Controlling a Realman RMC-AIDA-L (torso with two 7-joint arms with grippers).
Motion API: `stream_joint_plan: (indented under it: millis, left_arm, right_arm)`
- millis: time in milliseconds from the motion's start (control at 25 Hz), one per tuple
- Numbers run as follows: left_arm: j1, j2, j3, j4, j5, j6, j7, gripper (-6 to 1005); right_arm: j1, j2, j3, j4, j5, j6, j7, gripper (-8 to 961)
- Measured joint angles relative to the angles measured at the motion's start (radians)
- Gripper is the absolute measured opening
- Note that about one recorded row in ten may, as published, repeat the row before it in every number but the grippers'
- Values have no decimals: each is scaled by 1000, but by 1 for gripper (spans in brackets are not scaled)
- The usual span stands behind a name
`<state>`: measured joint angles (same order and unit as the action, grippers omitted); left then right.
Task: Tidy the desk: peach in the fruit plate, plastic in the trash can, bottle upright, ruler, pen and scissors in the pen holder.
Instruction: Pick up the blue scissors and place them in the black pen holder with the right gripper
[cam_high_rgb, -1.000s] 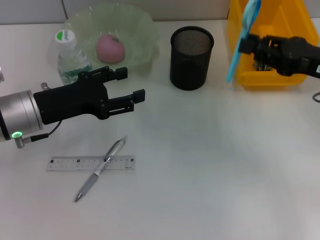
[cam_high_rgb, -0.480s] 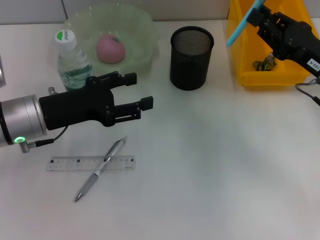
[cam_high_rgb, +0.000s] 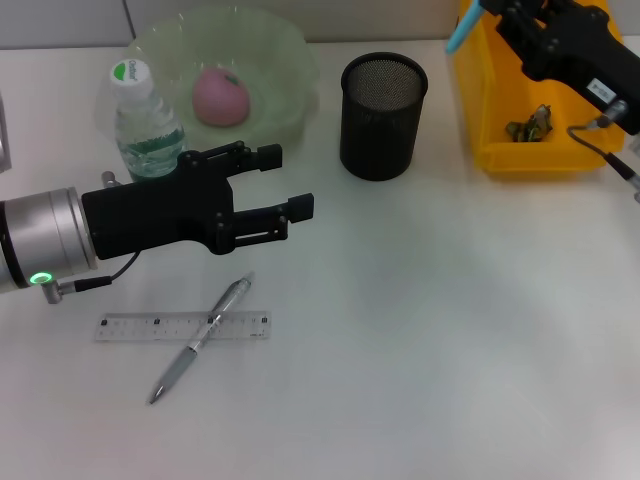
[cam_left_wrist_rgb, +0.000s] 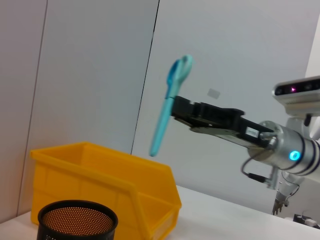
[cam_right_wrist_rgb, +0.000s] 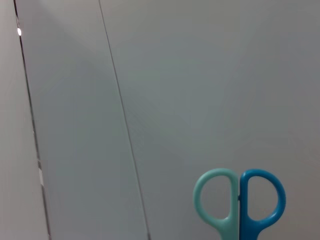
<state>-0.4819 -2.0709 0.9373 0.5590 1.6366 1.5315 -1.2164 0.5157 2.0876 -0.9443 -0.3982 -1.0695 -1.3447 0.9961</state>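
My right gripper (cam_high_rgb: 503, 12) is shut on the blue scissors (cam_high_rgb: 462, 30), held high over the yellow trash can (cam_high_rgb: 480, 150) at the far right. From the left wrist view the scissors (cam_left_wrist_rgb: 167, 107) hang blade-down in that gripper (cam_left_wrist_rgb: 181, 106); their two handle loops (cam_right_wrist_rgb: 240, 205) show at the bottom of the right wrist view. The black mesh pen holder (cam_high_rgb: 383, 115) stands left of the trash can. My left gripper (cam_high_rgb: 288, 180) hovers open and empty, above the pen (cam_high_rgb: 200, 340) lying across the clear ruler (cam_high_rgb: 150, 327). The pink peach (cam_high_rgb: 220, 96) rests in the green fruit plate (cam_high_rgb: 285, 60). The bottle (cam_high_rgb: 145, 125) stands upright. Crumpled plastic (cam_high_rgb: 530, 127) lies in the trash can.
A cable (cam_high_rgb: 605, 150) trails from the right arm near the trash can's right side. White desk surface (cam_high_rgb: 430, 340) spreads across the front and right. The trash can (cam_left_wrist_rgb: 100, 175) and pen holder (cam_left_wrist_rgb: 75, 220) also show in the left wrist view.
My right gripper has lifted the scissors upward and back, so most of them now leave the head view's top edge. My left gripper has drifted a little to the right, still open.
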Motion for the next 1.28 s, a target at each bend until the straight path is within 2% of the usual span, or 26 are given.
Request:
stream_joint_plan:
  millis: [240,440,680,1280]
  left_arm:
    - [-2,0,0,1,0,-1,-2,784]
    - [-2,0,0,1,0,0,-8,784]
    - [-4,0,0,1,0,-6,-2,784]
    - [-12,0,0,1,0,-34,0,784]
  right_arm:
    - [101,3,-5,110,1,105,-186,217]
    - [130,4,-5,161,1,137,-280,218]
    - [141,4,-5,196,0,147,-361,218]
    - [158,5,-6,220,-5,235,-365,219]
